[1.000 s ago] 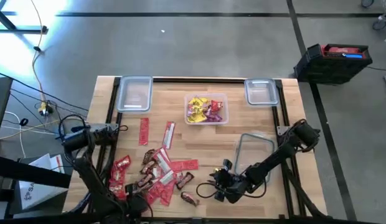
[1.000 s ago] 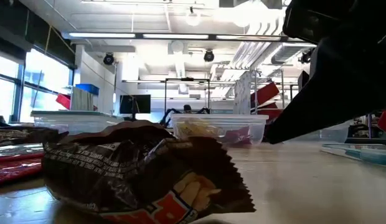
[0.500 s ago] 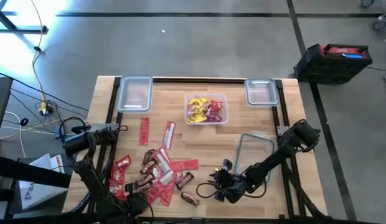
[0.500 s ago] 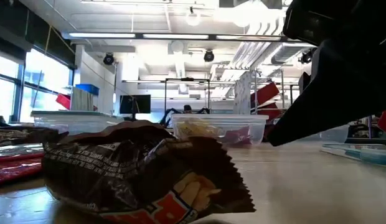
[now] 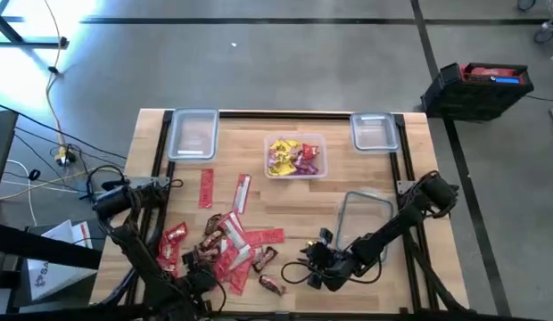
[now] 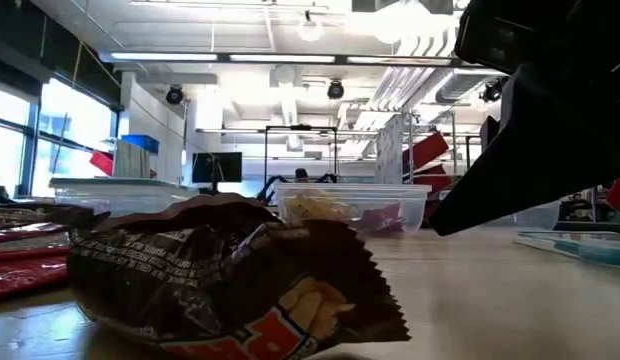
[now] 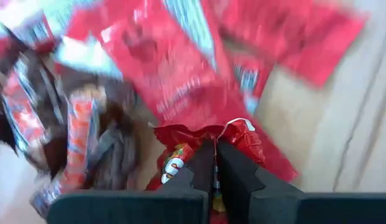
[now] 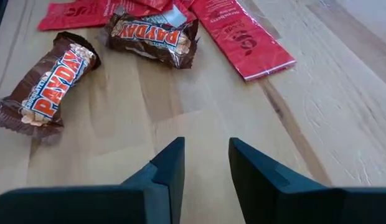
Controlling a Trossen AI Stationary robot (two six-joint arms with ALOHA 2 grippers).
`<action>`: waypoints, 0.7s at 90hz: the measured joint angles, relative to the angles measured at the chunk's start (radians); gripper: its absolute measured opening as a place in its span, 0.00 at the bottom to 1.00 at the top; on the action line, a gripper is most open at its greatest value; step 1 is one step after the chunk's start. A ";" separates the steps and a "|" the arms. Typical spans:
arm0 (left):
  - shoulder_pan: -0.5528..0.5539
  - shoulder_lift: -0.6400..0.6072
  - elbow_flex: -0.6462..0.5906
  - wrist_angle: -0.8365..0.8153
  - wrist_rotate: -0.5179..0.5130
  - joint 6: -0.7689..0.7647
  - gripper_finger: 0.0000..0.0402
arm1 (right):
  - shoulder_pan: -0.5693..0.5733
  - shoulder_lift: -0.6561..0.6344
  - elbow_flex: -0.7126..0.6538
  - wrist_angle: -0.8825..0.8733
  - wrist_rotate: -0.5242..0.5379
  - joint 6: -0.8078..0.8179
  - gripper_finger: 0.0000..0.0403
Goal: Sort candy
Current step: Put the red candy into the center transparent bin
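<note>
At the table's left front, the left gripper sits low over the heap of candy, its fingers pressed nearly together on a small red packet at the heap's front. Flat red packets and dark brown bars spread around it. Farther back, a clear tub holds yellow and purple sweets. To the right, the right gripper rests low near the front edge, fingers slightly apart and holding nothing, with two brown bars lying just ahead of it.
</note>
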 joint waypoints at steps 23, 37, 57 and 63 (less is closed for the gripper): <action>0.075 -0.071 0.002 0.011 -0.255 0.076 0.00 | 0.000 0.000 0.000 0.054 0.000 0.001 0.23; 0.201 -0.075 0.002 0.033 -0.315 0.197 0.00 | 0.000 0.000 0.000 0.101 0.000 -0.014 0.23; 0.434 -0.075 0.002 0.294 -0.244 0.588 0.00 | 0.023 0.000 0.000 0.098 0.000 0.036 0.23; 0.503 -0.075 0.002 0.384 -0.208 0.702 0.00 | 0.036 0.000 0.000 0.098 0.011 0.063 0.23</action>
